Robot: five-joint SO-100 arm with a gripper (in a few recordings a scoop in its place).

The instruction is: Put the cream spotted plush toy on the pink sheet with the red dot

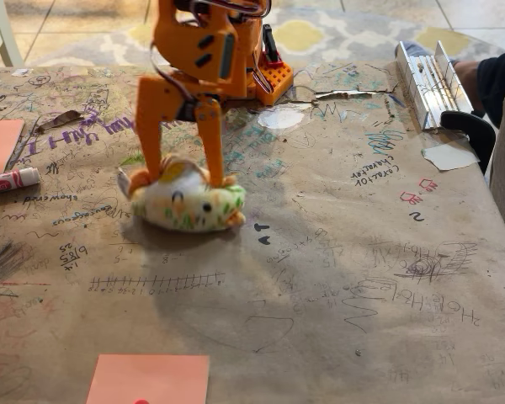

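On the scribbled brown paper covering the desk [337,278], the rounded cream plush toy with green spots and orange-yellow patches [189,202] lay left of centre in the fixed view, its tiny drawn face turned toward the camera. Over it stood the orange plastic claw [183,178], reaching down from the orange arm [206,50]; its two fingers straddled the toy's upper part, one finger [149,139] at the left end and the other at the right, touching the plush. Whether they squeezed it could not be told.

At the bottom edge, well apart from the toy, lay the salmon-pink square paper sheet [151,377] with a small red dot [139,401] at its near edge. Another plain pink sheet [0,143] sat at the left edge, with a white marker with a dark pink cap [8,180] just below it. A silvery metal hinged piece [429,80] rested at the far right, near a person's dark sleeve [497,76].

Writing on the paper included "2" beside small red arrows and a figure like "25" at left; most other scrawl was unreadable.
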